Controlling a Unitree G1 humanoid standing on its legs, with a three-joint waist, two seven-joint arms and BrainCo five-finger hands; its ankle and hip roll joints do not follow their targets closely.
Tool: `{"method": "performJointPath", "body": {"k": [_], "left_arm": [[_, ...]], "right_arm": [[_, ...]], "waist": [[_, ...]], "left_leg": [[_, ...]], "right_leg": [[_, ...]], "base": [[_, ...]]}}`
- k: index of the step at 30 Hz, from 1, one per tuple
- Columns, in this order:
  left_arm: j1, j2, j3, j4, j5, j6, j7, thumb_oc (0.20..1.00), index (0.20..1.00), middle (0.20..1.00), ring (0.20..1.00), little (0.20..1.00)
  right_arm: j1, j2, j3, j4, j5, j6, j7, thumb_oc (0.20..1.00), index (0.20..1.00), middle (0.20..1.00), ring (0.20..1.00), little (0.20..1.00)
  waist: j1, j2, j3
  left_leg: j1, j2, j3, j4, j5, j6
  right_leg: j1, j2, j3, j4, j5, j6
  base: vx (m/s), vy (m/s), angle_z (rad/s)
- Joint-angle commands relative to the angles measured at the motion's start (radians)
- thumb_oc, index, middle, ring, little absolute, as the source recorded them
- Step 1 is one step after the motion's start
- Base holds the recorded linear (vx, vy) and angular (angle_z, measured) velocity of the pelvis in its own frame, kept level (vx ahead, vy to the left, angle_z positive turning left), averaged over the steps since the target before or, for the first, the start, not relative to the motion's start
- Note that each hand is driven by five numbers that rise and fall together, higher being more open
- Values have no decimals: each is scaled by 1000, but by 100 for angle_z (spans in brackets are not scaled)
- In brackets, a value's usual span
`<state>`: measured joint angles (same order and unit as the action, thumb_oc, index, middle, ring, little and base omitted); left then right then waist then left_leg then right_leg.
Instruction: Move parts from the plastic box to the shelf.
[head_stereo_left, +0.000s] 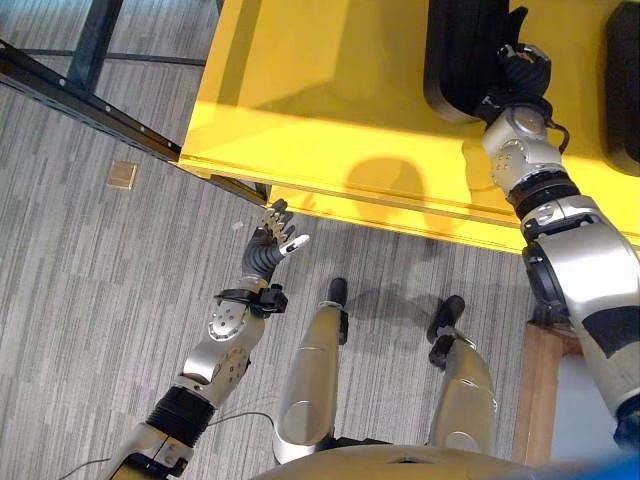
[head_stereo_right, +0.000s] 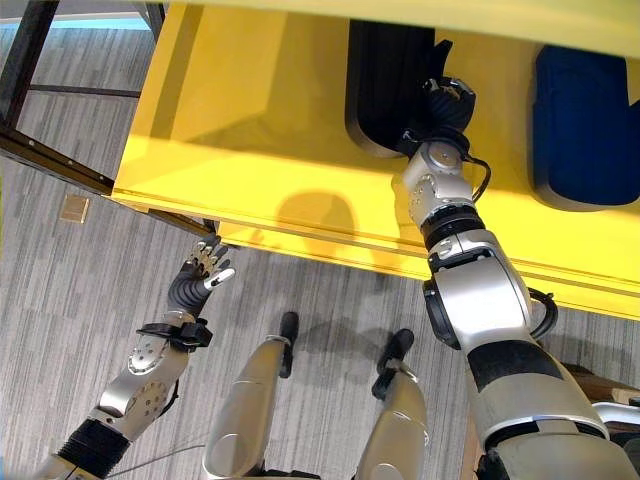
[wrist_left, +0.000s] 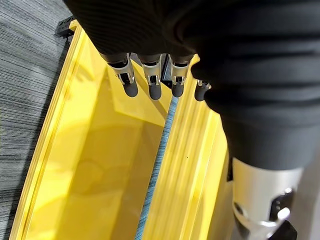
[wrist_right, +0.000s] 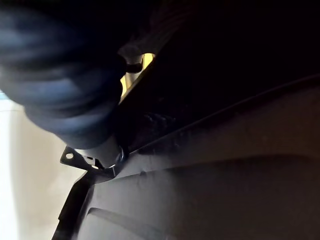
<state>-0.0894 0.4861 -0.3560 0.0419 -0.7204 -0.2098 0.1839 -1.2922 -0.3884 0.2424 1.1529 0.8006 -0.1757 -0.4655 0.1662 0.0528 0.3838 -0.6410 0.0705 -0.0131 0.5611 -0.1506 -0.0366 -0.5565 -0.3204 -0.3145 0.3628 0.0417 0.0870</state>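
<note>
One yellow shelf (head_stereo_right: 250, 120); one black part (head_stereo_right: 385, 80) and one dark blue part (head_stereo_right: 585, 125) on it; two hands, left (head_stereo_left: 272, 240) and right (head_stereo_left: 520, 65).

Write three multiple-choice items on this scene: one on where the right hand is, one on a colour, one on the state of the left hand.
1. Where is the right hand?
A. at the black part on the shelf
B. down on the floor
C. on the blue part

2. What colour is the shelf?
A. red
B. yellow
C. white

3. How is the left hand?
A. curled round a part
B. open, holding nothing
C. pressed flat on the shelf

Answers: 1 A, its dark cover lies against the black part's edge; 2 B, the board is bright yellow in both eye views; 3 B, its fingers are straight over the grey floor, with nothing between them.
</note>
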Motion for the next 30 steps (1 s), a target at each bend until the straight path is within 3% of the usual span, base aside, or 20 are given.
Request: {"method": "performJointPath", "body": {"k": [1,30], "left_arm": [[-4,17,7,-43,2,-65,19,1000,1000,1000,1000,1000],[13,2,9,-33,8,-73,52,1000,1000,1000,1000,1000]], "right_arm": [[32,1,-37,-91,0,-59,-12,200,200,200,200,200],[141,19,-109,-188,-6,-106,-67,200,200,200,200,200]], "waist": [[10,-15,30],[-21,-20,56]], "left_leg": [[-17,-14,48,-67,52,11],[-27,-3,58,-55,43,13]], "right_leg": [[35,30,51,149,-136,22],[15,32,63,166,-139,23]], "base": [[0,0,0],[0,0,0]]}}
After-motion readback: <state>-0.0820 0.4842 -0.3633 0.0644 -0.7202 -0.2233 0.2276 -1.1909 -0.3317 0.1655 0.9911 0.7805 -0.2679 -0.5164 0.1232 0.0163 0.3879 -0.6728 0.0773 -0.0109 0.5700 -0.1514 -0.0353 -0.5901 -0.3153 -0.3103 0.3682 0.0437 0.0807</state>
